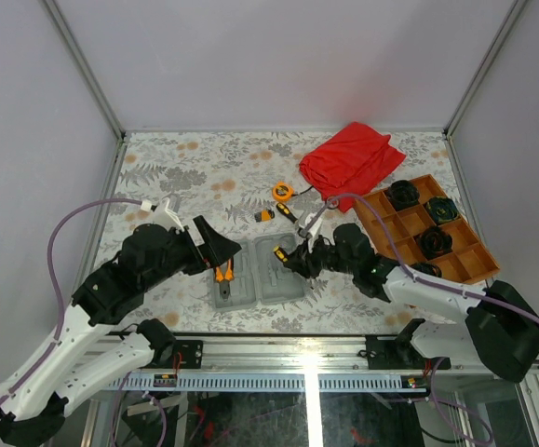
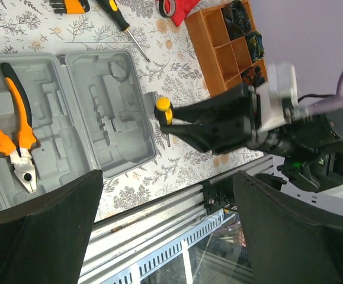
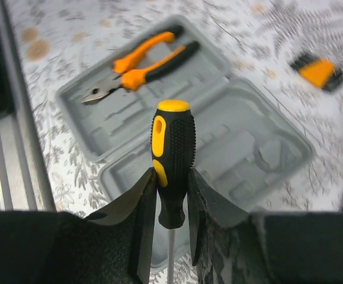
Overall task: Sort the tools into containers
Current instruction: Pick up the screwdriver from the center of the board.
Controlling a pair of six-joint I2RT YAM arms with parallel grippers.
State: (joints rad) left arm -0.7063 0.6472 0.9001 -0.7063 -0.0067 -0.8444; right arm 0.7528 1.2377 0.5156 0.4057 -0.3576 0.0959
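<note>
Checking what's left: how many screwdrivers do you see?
2: the held screwdriver in the right gripper by the grey case, the loose screwdriver on the table beyond it. More may hide under the red cloth.

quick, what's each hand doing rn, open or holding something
Left hand: open, holding nothing.
Right hand: closed on the handle of a yellow-and-black screwdriver.

We saw a table (image 1: 176, 168) covered in a pale floral print; an open grey case (image 1: 278, 284) lay flat close to its near edge, about the middle; beyond it, toward the far edge, sat a round orange tape measure (image 1: 282, 191), a small orange-and-black bit holder (image 1: 264, 215) and a screwdriver (image 1: 288, 211), near one another; a crumpled red cloth (image 1: 353, 158) lay by the far edge, right of centre; an orange-brown divided tray (image 1: 378, 216) lay along the right edge.
</note>
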